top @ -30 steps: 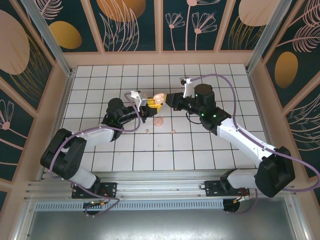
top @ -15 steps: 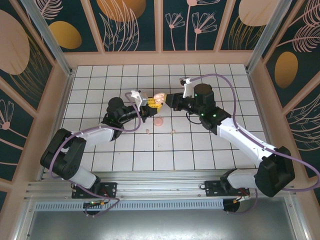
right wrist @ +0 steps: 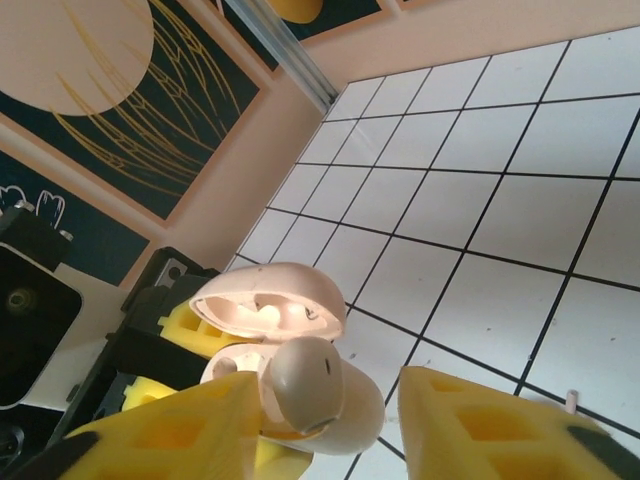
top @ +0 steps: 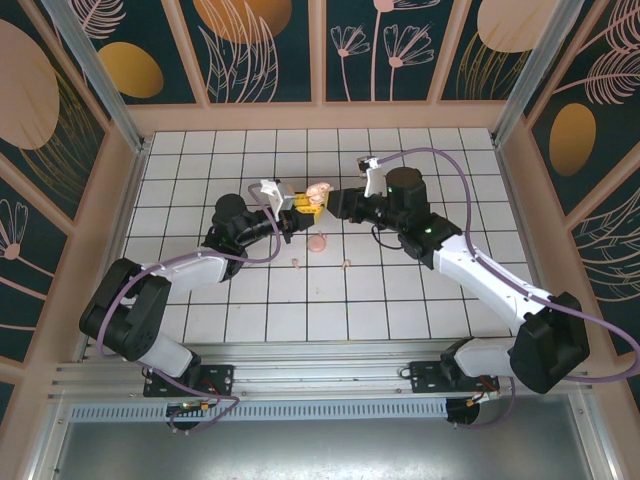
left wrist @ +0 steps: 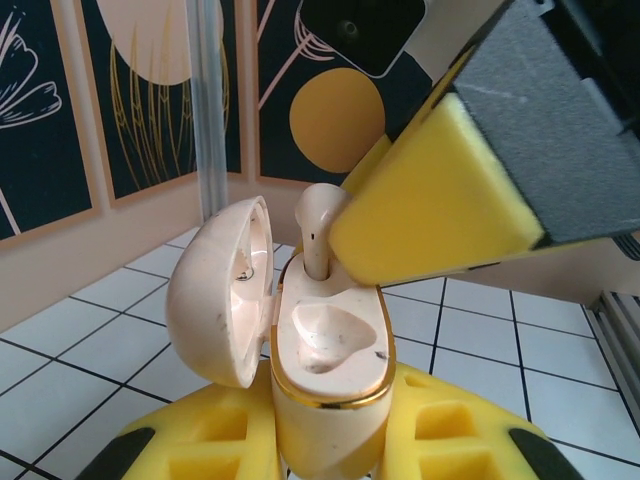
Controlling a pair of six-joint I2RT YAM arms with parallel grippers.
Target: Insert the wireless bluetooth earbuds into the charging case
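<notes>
My left gripper (left wrist: 325, 440) is shut on the cream-pink charging case (left wrist: 325, 400), holding it upright above the table with its lid (left wrist: 215, 290) swung open to the left. One earbud (left wrist: 318, 225) stands with its stem in the case's far socket; the near socket (left wrist: 330, 335) is empty. My right gripper (right wrist: 330, 420) is open around that earbud (right wrist: 305, 385). Its left finger (right wrist: 170, 430) is close beside the bud's head and its right finger (right wrist: 480, 420) stands well clear. From above, the two grippers (top: 300, 203) (top: 335, 198) meet at the case (top: 318, 192).
A small pink round thing (top: 317, 242) lies on the white tiles under the grippers. Two tiny pale specks (top: 298, 263) (top: 346, 264) lie nearer the arms, too small to identify. Wooden walls (top: 320, 115) ring the tiled floor.
My right gripper's jaws have opened off the earbud, which stays standing in the case. Both arms and the held case have barely shifted.
</notes>
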